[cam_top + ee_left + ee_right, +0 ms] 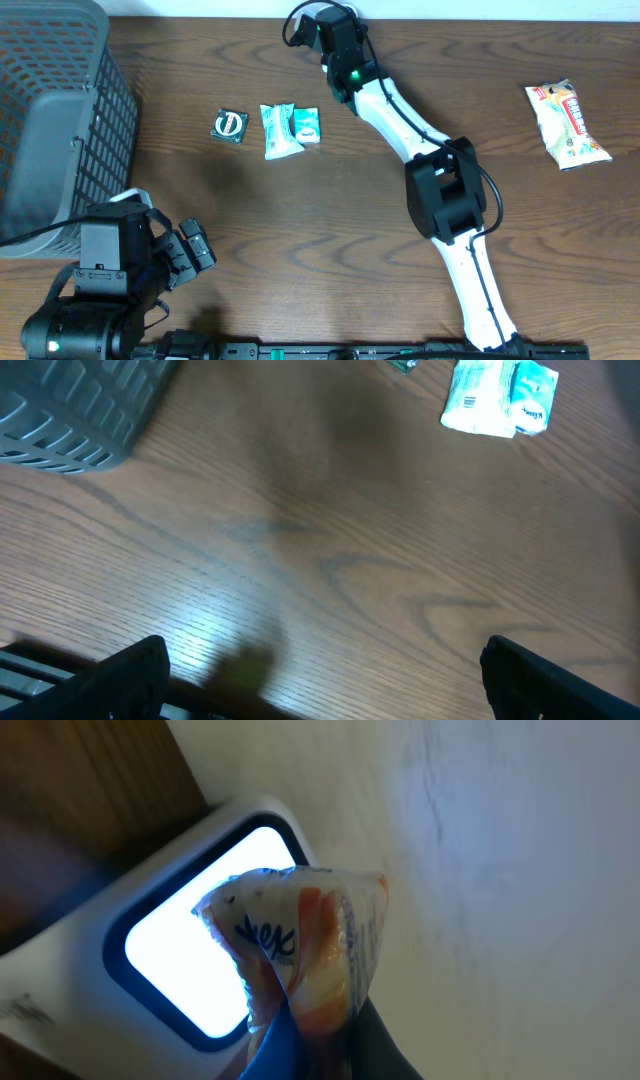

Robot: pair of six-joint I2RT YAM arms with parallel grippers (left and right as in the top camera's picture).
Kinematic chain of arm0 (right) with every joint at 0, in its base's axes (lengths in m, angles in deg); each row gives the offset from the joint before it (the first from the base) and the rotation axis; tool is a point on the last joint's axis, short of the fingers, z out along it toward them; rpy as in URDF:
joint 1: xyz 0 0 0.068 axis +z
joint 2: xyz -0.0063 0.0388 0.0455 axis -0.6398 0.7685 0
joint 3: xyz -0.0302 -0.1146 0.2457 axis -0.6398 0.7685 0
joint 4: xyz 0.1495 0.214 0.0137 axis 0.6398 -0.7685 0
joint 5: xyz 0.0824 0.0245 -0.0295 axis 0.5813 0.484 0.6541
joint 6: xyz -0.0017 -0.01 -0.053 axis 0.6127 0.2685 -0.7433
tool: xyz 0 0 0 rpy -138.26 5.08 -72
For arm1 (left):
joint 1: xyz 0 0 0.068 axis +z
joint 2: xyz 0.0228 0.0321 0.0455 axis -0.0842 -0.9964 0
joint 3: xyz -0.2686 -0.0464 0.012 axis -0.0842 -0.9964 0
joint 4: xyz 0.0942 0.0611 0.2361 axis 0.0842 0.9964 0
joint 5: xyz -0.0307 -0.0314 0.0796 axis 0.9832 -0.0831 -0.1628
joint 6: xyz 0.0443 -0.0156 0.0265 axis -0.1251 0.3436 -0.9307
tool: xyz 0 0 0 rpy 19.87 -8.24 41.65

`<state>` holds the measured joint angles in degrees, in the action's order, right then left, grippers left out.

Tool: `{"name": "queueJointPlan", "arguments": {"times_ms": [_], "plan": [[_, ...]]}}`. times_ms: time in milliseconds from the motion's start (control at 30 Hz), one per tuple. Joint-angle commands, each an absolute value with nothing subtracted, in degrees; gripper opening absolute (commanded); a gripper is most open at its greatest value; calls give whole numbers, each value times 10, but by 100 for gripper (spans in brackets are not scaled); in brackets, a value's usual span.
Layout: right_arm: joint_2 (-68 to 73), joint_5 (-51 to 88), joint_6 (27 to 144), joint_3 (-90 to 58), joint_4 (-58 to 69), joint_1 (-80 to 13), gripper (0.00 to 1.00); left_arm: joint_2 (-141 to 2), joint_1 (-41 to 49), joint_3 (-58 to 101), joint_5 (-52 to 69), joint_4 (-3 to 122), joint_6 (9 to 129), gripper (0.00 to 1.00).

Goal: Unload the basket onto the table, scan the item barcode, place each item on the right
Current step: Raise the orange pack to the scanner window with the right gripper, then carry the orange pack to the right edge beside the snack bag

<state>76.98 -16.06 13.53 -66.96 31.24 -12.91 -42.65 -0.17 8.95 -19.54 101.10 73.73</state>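
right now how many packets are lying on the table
4: dark green packet, two teal tissue packs beside it, snack bag far right. A fifth packet is in the right jaws.

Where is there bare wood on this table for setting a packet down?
Widest: between right arm and snack bag. Also mid-table, below the small packets, between left gripper and right arm. Crowded: top centre, and by the basket.

The right arm [395, 115] has white, rounded links between black joint housings; a small green light [353, 74] glows on one; a thin black cable [493, 205] loops alongside; the left arm [100, 262] is black and boxy, with a second green light [52, 347]; the left gripper [325, 665] has matt black fingers [125, 675].
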Motion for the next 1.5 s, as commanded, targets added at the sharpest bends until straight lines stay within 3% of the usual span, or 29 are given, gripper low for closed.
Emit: {"name": "queueJointPlan", "arguments": {"times_ms": [0,333,567,900,1200,1233,1267,1300,1467], "plan": [[712,-179,206,-678,296,-151,1,-427,-3,90,-199,1013,741,98],[621,-194,434,-678,29,-300,1,-427,-3,90,-199,1013,741,98],[619,-184,534,-675,-151,-437,1,-427,-3,90,-199,1013,741,98],[619,-84,614,-671,-211,-590,1,-427,-3,90,-199,1013,741,98],[619,-77,626,-622,-183,-658,4,-427,-3,90,-199,1013,741,98],[619,-77,626,-616,-177,-661,6,-427,-3,90,-199,1013,741,98],[619,-77,626,-604,-166,-667,23,-427,-3,90,-199,1013,741,98],[619,-77,626,-599,-160,-668,33,-427,-3,90,-199,1013,741,98],[619,-77,626,-580,-144,-668,56,-427,-3,90,-199,1013,741,98]]}}
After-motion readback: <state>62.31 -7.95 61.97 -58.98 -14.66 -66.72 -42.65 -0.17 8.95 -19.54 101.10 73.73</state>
